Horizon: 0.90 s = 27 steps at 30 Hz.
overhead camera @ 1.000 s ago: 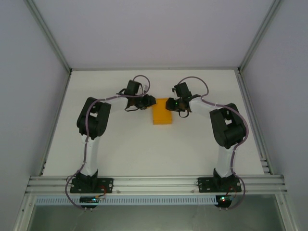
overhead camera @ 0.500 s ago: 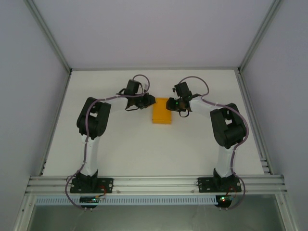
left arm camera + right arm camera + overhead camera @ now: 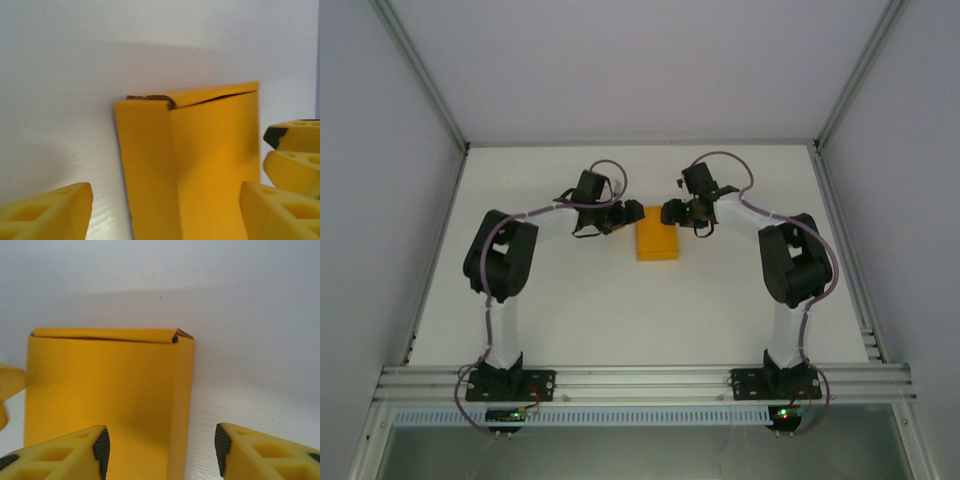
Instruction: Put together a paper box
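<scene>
Starting on the left: the left hand (image 3: 623, 215) sits just beside the far-left corner of the paper box (image 3: 657, 240), fingers spread apart with nothing held. From its wrist cam the box stands straight ahead between the two pads, a bit toward the right one.

The box itself lies mid-tabletop (image 3: 620, 310), folded up into a small block. Its long axis runs away from the arm bases, so both hands flank its far end rather than its middle. There's a thin dark slit along the far end flap, so my guess is it's not fully tucked.

The right hand (image 3: 670, 213) mirrors that at the far-right corner, also open and empty, with the box's right edge between its pads. Neither arm looks nearer, so I'd say either could press that flap.
</scene>
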{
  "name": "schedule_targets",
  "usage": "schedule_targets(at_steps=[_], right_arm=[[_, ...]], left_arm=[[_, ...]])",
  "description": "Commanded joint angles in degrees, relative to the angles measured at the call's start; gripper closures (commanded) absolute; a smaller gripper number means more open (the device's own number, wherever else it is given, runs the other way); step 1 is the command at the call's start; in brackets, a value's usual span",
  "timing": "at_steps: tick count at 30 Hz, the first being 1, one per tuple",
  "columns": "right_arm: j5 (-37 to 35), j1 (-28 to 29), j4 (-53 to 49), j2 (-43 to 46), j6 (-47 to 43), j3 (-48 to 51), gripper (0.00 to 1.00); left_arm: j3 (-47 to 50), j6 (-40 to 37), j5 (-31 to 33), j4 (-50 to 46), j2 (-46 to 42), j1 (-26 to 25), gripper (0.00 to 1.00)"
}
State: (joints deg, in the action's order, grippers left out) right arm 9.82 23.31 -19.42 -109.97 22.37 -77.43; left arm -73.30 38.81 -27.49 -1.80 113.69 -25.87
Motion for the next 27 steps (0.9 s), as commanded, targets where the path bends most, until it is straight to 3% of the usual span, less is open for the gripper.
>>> schedule_targets(at_steps=[1, 2, 3, 4, 5, 6, 10, 14, 17, 20, 23, 27], right_arm=[[0.2, -0.5, -2.2, 5.2, -1.5, -2.6, 0.35], [-0.1, -0.5, -2.2, 6.7, -2.2, -2.2, 0.31], [-0.4, -0.5, -2.2, 8.3, -2.6, -1.5, 0.27], [-0.8, -0.7, -1.9, 10.2, -3.0, -0.4, 0.20], [-1.7, -0.8, -1.3, 12.7, -3.6, 1.7, 0.06], [-3.2, -1.0, -0.4, 15.5, -4.1, 4.2, 0.01], [-11.9, -3.1, 5.2, 30.7, -8.2, 19.5, 0.01], [-19.2, -8.9, 13.3, 43.2, -15.8, 35.5, 0.01], [-20.7, -14.8, 28.5, 47.0, -16.7, 47.8, 0.01], [-14.4, -20.9, 46.0, 44.3, -17.2, 57.1, 0.01], [-11.9, -22.3, 75.0, 33.4, -22.2, 65.3, 0.01], [-7.5, -24.4, 90.0, 17.0, -19.9, 62.6, 0.01]], left_arm=[[1.5, -2.7, 2.5, -1.7, -7.5, 0.1, 0.07], [2.4, -3.3, 3.5, -2.3, -9.3, 0.3, 0.00], [3.2, -3.7, 4.5, -2.9, -11.1, 0.6, 0.00], [4.3, -4.3, 5.8, -3.6, -13.1, 0.9, 0.00], [5.7, -5.1, 7.9, -4.4, -15.6, 1.3, 0.01], [7.1, -6.0, 10.5, -5.3, -18.3, 1.8, 0.00], [16.3, -11.7, 30.1, -9.2, -32.1, 5.0, 0.00], [27.4, -18.9, 47.5, -6.9, -41.7, 12.9, 0.00], [37.9, -25.5, 47.5, 7.1, -43.3, 19.9, 0.00], [46.2, -29.3, 46.5, 22.9, -41.5, 22.4, 0.00], [53.6, -32.4, 45.3, 41.5, -38.6, 22.9, 0.00], [53.1, -34.3, 41.1, 44.6, -36.7, 24.2, 0.00]])
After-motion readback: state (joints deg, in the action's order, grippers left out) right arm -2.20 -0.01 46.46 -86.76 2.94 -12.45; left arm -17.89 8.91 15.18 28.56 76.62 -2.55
